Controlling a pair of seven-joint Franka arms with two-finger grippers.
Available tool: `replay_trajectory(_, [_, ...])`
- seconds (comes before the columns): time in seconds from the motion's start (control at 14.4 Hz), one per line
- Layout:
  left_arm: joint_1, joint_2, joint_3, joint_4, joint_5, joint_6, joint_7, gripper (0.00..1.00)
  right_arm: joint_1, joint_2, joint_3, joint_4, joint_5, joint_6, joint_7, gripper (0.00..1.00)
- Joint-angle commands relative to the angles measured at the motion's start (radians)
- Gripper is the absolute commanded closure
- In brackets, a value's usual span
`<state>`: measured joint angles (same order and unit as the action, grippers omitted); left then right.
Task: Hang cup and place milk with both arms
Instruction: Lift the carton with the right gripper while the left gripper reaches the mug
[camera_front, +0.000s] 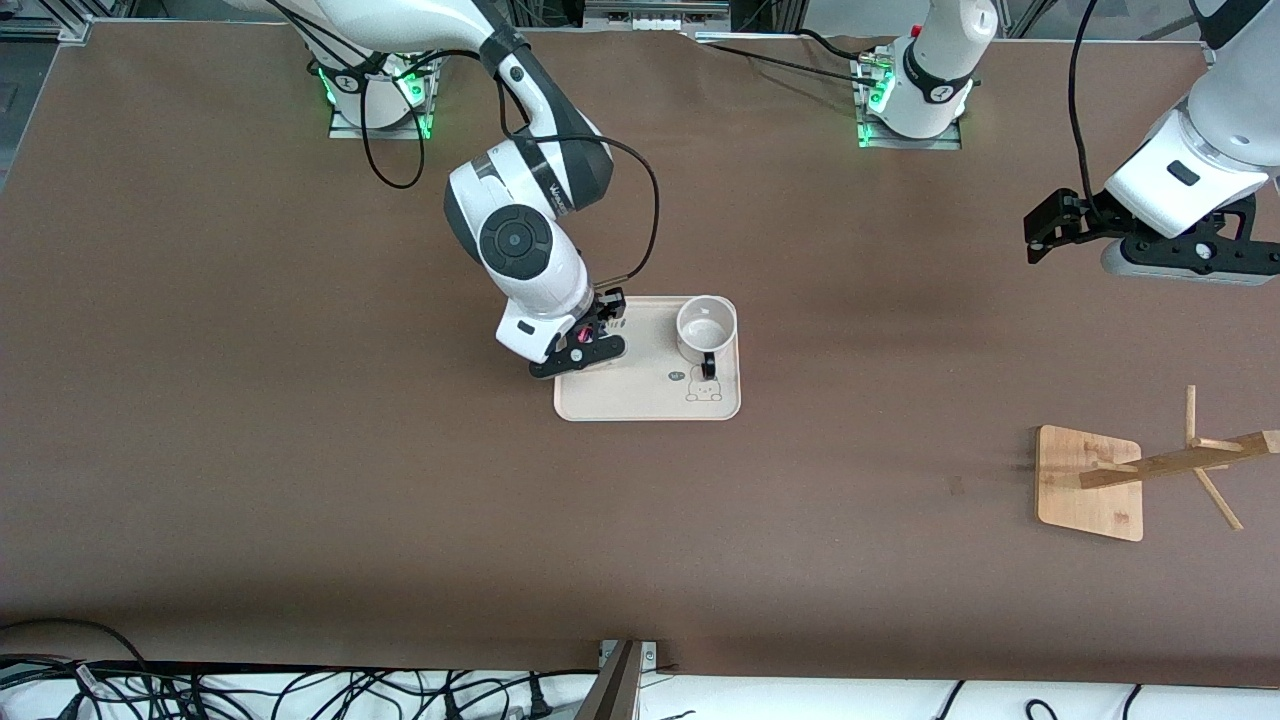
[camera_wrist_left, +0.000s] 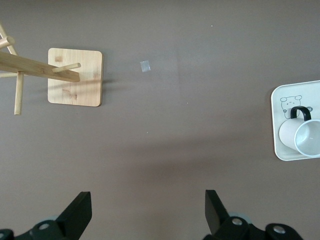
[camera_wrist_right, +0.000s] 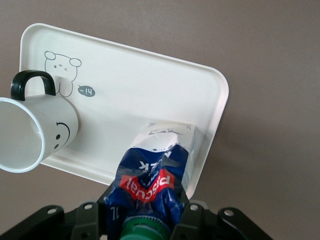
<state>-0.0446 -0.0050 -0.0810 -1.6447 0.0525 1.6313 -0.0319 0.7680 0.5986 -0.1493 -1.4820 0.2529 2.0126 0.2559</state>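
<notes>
The white cup stands upright on the cream tray, its black handle turned toward the front camera. My right gripper is shut on the milk, a dark blue carton with a green cap. It holds the carton upright at the tray's edge toward the right arm's end, with the carton's bottom down at the tray. The cup's smiley face shows in the right wrist view. My left gripper is open and empty, up over bare table at the left arm's end. The cup also shows in the left wrist view.
A wooden cup rack with a square base and slanted pegs stands toward the left arm's end, nearer the front camera than the tray. It also shows in the left wrist view. A small tape mark lies beside it. Cables run along the table's near edge.
</notes>
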Motion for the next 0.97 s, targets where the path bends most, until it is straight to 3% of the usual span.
replay_trajectory(0.0, [0.002,0.000,0.000,0.013,-0.020,-0.016,0.009,0.00,0.004,-0.003,0.000,-0.001,0.005,0.000,-0.017,0.55])
replay_trajectory(0.63, [0.000,0.074,-0.002,0.036,-0.023,-0.047,0.016,0.00,0.002,-0.085,-0.003,0.003,0.005,-0.072,-0.017,0.58])
replay_trajectory(0.77, [0.003,0.074,-0.002,0.022,-0.026,-0.112,0.009,0.00,0.001,-0.118,-0.010,0.003,0.003,-0.110,-0.012,0.58])
replay_trajectory(0.9, [-0.004,0.074,-0.002,0.003,-0.127,-0.133,-0.006,0.00,-0.003,-0.160,-0.038,0.003,0.002,-0.159,-0.012,0.58])
